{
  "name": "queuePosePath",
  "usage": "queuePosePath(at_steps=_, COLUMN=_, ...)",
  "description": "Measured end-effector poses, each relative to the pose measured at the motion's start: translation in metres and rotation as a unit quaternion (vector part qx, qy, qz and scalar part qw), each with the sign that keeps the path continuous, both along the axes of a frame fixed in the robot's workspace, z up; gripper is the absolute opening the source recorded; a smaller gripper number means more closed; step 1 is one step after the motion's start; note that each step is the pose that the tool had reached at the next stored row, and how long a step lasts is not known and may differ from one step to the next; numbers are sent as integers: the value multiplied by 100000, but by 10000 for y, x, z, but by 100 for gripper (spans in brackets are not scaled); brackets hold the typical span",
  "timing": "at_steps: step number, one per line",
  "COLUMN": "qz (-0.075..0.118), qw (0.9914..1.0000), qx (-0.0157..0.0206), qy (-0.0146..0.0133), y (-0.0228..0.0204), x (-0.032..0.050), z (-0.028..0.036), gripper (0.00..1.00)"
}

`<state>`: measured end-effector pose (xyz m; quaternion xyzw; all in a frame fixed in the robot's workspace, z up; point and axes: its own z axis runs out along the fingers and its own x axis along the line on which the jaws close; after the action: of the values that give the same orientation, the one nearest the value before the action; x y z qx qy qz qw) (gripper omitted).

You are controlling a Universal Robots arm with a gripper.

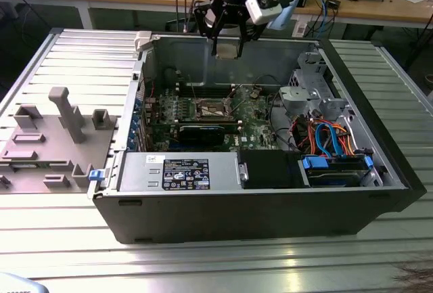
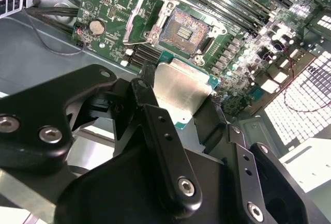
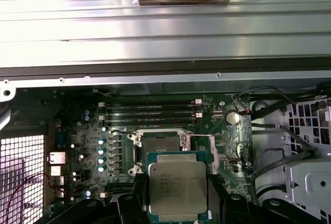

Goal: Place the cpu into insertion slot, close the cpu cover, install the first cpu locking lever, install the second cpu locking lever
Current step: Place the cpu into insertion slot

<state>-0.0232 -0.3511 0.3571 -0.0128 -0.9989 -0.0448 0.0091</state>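
The gripper [image 1: 226, 36] is closed on the cpu [image 1: 226, 49]. In both wrist views its black fingers [image 2: 150, 92] press two opposite edges of the chip, and the other two edges are free. In the exterior view the cpu hangs in the air over the far wall of the open case [image 1: 237, 205], well above the motherboard [image 1: 260, 122]. The slot [image 1: 213, 109] lies lower and nearer, apart from the chip. The cpu [image 3: 177, 189] is held flat with its silvery top up and its green rim showing all round. In the first wrist view its edges run square to the slot [image 3: 160, 142], and its slightly longer sides run the same way as the slot's. The slot's contacts [image 2: 185, 27] are bare — the cover [image 2: 133, 21] is swung back beside them. Memory slots [image 3: 150, 111] run along one side of the slot, just beside it, and small upright capacitors [image 3: 102, 154] line another side.
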Motion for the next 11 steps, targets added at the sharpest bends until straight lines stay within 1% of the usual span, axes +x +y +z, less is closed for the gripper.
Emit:
queuePosePath(at_steps=3, qz=1, qw=100000, qx=2, qy=0, y=0, x=0, z=-14, gripper=55)
queuePosePath(at_steps=11, qz=0, qw=100000, qx=3, qy=-1, y=0, x=0, z=-27, gripper=55)
